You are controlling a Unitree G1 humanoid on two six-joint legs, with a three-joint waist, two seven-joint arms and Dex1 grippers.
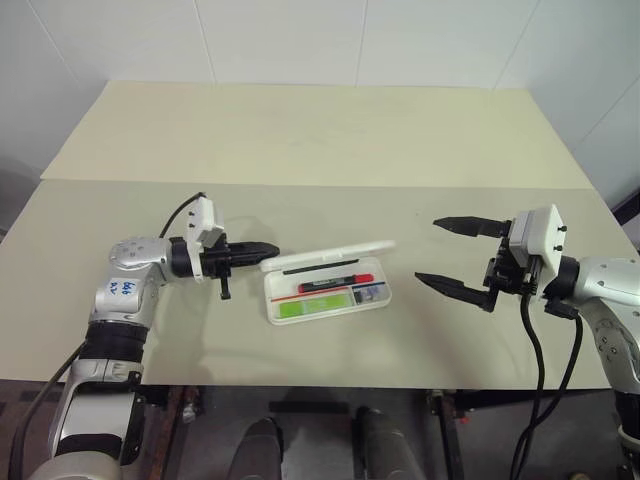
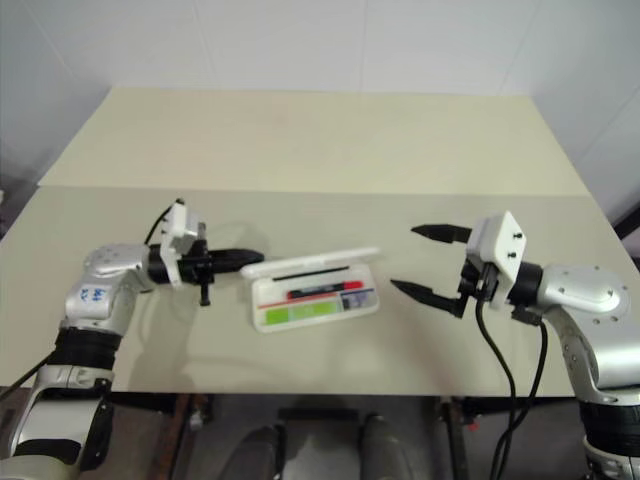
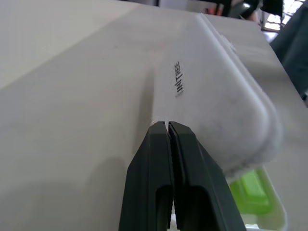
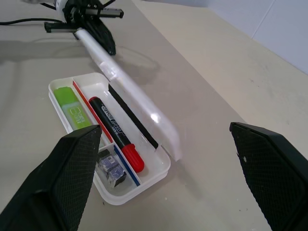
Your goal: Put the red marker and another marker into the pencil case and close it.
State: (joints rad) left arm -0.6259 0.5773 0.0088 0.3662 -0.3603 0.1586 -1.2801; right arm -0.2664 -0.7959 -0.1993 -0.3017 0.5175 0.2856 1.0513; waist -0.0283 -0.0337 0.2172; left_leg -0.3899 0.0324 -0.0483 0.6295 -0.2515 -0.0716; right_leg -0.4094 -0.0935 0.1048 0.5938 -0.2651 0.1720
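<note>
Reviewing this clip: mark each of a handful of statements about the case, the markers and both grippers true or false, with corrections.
1. The red marker lies inside the pencil case. True.
2. The green marker lies on the table beside the case. False: it lies in the case, in the compartment next to the red marker.
3. The lid is fully shut. False: it stands partly raised.
4. The left gripper is shut, its tips at the lid. True.
5. The right gripper holds a marker. False: it is open and holds nothing.
</note>
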